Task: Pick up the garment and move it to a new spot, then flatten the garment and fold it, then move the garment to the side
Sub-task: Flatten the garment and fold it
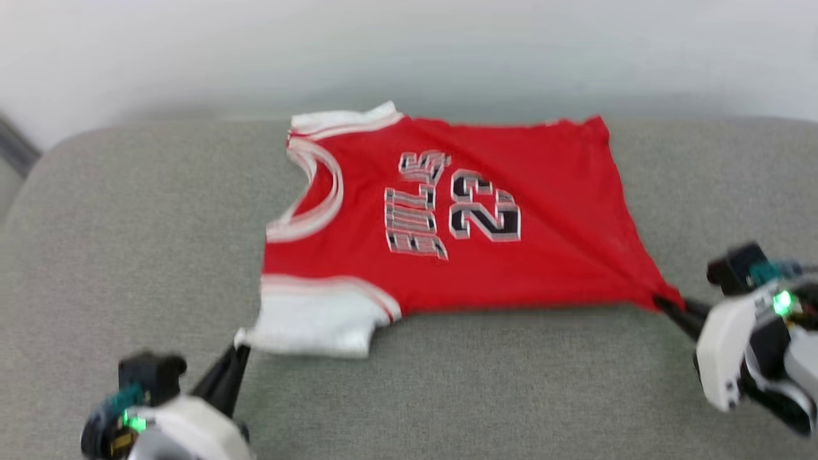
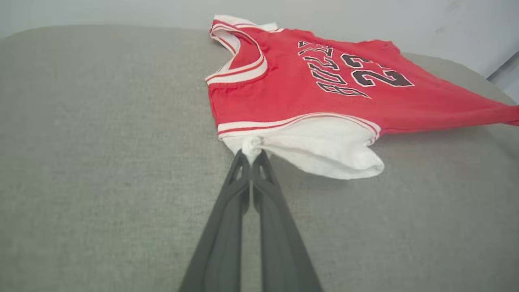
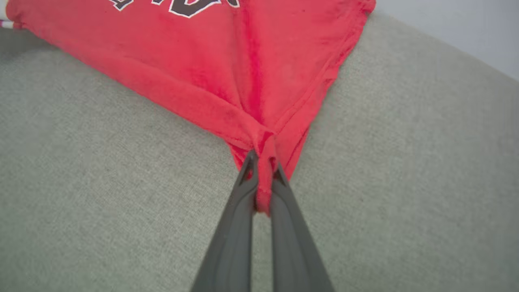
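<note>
The garment [image 1: 447, 217], a red jersey with white sleeves and black lettering, lies spread front-up on a grey cushioned surface [image 1: 128, 243], neck to the left. My left gripper [image 1: 238, 348] is shut on the tip of the near white sleeve [image 2: 324, 150]; the pinch shows at the left gripper [image 2: 251, 156] in its wrist view. My right gripper [image 1: 664, 305] is shut on the near bottom hem corner, pulling it to a point. In the right wrist view the red corner [image 3: 263, 162] is bunched between the right gripper [image 3: 264, 172] fingers. The cloth is stretched between both grips.
The grey cushion's rounded far edge [image 1: 192, 124] meets a pale wall [image 1: 409, 51] behind the garment. Bare cushion extends to the left [image 2: 81, 142] and along the near side [image 1: 479, 396].
</note>
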Robot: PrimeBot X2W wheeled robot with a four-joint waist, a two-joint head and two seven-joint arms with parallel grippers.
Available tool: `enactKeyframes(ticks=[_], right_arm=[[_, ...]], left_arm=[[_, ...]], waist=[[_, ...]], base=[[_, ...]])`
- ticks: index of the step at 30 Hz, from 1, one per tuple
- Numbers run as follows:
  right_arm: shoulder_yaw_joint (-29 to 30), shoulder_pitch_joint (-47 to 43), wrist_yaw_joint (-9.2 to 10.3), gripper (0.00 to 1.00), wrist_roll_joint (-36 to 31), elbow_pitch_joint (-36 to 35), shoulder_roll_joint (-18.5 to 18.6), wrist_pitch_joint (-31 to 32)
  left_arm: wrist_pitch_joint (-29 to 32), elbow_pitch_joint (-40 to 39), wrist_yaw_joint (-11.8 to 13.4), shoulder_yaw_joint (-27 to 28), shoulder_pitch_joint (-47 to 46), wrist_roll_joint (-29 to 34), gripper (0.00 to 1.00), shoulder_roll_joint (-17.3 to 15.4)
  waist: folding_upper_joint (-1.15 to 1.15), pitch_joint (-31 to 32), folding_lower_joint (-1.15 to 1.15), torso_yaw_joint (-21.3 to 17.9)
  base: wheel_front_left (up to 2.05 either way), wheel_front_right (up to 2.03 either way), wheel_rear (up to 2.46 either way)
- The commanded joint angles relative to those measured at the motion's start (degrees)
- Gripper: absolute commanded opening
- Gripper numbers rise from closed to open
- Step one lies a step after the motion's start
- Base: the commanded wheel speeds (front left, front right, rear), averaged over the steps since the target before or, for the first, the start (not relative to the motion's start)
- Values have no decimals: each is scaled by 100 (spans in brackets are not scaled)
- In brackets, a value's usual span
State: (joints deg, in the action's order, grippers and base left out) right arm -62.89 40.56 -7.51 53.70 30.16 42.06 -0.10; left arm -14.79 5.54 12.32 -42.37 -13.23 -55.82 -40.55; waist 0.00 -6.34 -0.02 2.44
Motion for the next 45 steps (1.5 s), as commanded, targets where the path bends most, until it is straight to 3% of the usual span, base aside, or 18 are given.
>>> enactKeyframes(ticks=[1, 14, 22, 36, 45], right_arm=[[21, -296, 4, 0, 46, -51, 91, -73], [552, -2264, 4, 0, 135, -815, 703, -217], [1298, -2871, 4, 0, -123, -1376, 794, 144], [2910, -2588, 4, 0, -819, -2155, 515, 902], [3511, -2316, 4, 0, -1062, -2381, 246, 1327]], left_arm=[[-17, -162, 103, -30, 262, -55, 0, -67], [78, -1323, 750, -168, 2108, -660, 0, -523], [98, -1658, 882, -100, 2213, -638, 0, -710], [549, -1046, 268, -64, 32, 353, 0, -625], [714, -317, -118, 24, -1229, 589, 0, -308]], waist=[[0, 218, 2, 55], [0, 680, 2, 130], [0, 519, 2, 115], [0, -306, 2, 22], [0, -934, 2, -143]], base=[[0, 0, 0], [0, 0, 0], [0, 0, 0], [0, 0, 0], [0, 0, 0]])
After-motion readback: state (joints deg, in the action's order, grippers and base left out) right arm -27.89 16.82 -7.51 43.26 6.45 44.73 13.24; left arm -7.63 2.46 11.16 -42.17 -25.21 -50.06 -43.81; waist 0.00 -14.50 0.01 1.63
